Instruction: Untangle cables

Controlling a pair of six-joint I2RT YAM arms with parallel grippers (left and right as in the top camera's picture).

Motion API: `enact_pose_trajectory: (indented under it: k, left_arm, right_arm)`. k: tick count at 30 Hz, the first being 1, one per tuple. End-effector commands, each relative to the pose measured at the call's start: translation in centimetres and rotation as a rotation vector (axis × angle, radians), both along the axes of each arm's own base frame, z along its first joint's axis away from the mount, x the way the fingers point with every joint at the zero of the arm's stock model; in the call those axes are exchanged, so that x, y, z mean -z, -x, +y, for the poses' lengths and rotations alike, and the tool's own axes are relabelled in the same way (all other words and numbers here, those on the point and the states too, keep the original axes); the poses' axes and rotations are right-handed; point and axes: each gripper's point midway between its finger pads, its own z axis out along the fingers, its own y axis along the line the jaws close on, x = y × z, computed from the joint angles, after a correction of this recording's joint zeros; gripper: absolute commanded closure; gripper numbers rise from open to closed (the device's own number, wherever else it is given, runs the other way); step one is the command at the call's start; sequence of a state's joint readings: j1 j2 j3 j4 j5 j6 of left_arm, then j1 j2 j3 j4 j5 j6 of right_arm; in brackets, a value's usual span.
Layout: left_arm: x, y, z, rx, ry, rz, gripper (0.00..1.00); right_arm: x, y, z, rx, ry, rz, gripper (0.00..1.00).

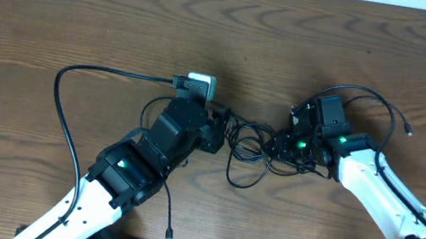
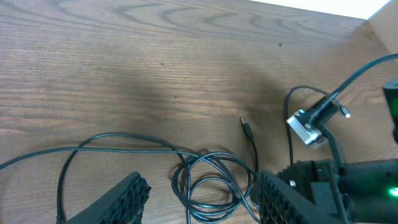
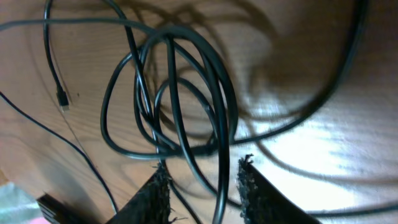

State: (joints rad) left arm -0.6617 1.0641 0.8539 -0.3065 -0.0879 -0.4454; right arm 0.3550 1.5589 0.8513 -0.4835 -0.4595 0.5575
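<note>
The black cables [image 1: 249,149] lay in a tangled coil at the middle of the bench [image 1: 227,27], between the two arms. The left claw [image 2: 199,193] stood wide at the bottom of its wrist view, straddling the loops and gripping nothing. The right claw [image 3: 202,186] was narrow at the bottom of its frame, with one strand running through the gap, not visibly pinched. A loose plug end [image 2: 243,122] lay right of centre.
</note>
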Motion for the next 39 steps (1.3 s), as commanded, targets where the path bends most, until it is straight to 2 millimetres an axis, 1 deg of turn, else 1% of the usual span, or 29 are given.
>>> enact_pose_trajectory:
  k: [1,2,5,7,9,10,12,13,14,16,18,20,22,23,25,26,29,30,31,33,37,39]
  left_arm:
    - [-0.4,-0.1,0.3,-0.011,-0.001,-0.008,0.44]
    - [-0.3,-0.1,0.3,-0.011,-0.004,-0.005,0.44]
    - [0.0,0.1,0.5,-0.011,-0.013,0.007,0.44]
    - [0.2,0.2,0.6,-0.011,-0.02,0.016,0.44]
    - [0.4,0.3,0.6,-0.011,-0.026,0.023,0.44]
    - [0.5,0.4,0.7,-0.011,-0.028,0.026,0.44]
    - [0.5,0.4,0.7,-0.011,-0.029,0.028,0.44]
    - [0.5,0.4,0.7,-0.011,-0.029,0.028,0.44]
    - [0.5,0.4,0.7,-0.011,-0.029,0.028,0.44]
    - [0.5,0.4,0.7,-0.011,-0.029,0.028,0.44]
    - [0.5,0.4,0.7,-0.011,-0.029,0.028,0.44]
    - [0.5,0.4,0.7,-0.015,-0.024,0.031,0.44]
    - [0.5,0.4,0.7,-0.026,-0.009,0.038,0.43]
    - [0.5,0.4,0.6,-0.033,0.004,0.045,0.35]
    - [0.3,0.6,0.0,-0.027,0.059,0.065,0.33]
    - [0.1,0.8,-0.5,-0.002,0.078,0.069,0.33]
    - [-0.2,1.2,-1.6,0.053,0.118,0.077,0.31]
    - [-0.4,1.4,-2.0,0.072,0.131,0.08,0.24]
    - [-0.4,1.4,-2.1,0.077,0.134,0.081,0.19]
    - [-0.4,1.5,-2.2,0.083,0.139,0.083,0.16]
    - [-0.9,2.1,-3.3,0.14,0.188,0.101,0.14]
    - [-1.0,2.1,-3.4,0.123,0.22,0.117,0.14]
  right_arm:
    - [1.1,1.0,1.7,-0.041,-0.077,0.064,0.84]
    - [1.0,1.0,2.4,-0.059,-0.119,0.069,0.98]
    - [-0.1,0.5,4.1,-0.124,-0.239,0.03,0.99]
    - [-1.8,-0.2,5.0,-0.162,-0.329,-0.022,0.99]
    - [-4.3,-0.8,5.6,-0.225,-0.435,-0.108,0.99]
    - [-6.5,-1.2,5.9,-0.266,-0.518,-0.166,0.99]
    - [-10.5,-1.5,5.7,-0.331,-0.642,-0.276,0.99]
    - [-12.9,-1.6,5.3,-0.358,-0.698,-0.339,0.99]
    - [-14.5,-1.7,4.8,-0.367,-0.725,-0.379,0.99]
    - [-18.5,-1.8,3.4,-0.37,-0.755,-0.497,0.99]
    - [-21.4,-1.3,2.2,-0.37,-0.745,-0.602,0.99]
    - [-23.4,-0.6,1.6,-0.371,-0.735,-0.673,0.99]
    - [-26.1,0.6,1.1,-0.368,-0.716,-0.772,0.99]
    - [-26.9,1.0,1.0,-0.368,-0.708,-0.804,0.99]
    - [-28.3,1.9,0.8,-0.375,-0.701,-0.858,0.99]
    - [-28.5,2.2,0.8,-0.377,-0.703,-0.863,0.99]
    - [-28.7,2.3,0.8,-0.353,-0.721,-0.823,0.99]
    - [-28.7,2.4,0.8,-0.344,-0.735,-0.796,0.99]
    - [-28.7,2.5,0.8,-0.345,-0.738,-0.79,0.99]
    - [-28.7,2.6,0.8,-0.346,-0.742,-0.786,0.99]
    - [-28.6,2.6,0.8,-0.344,-0.742,-0.777,0.99]
    - [-28.6,2.6,0.8,-0.343,-0.743,-0.776,0.99]
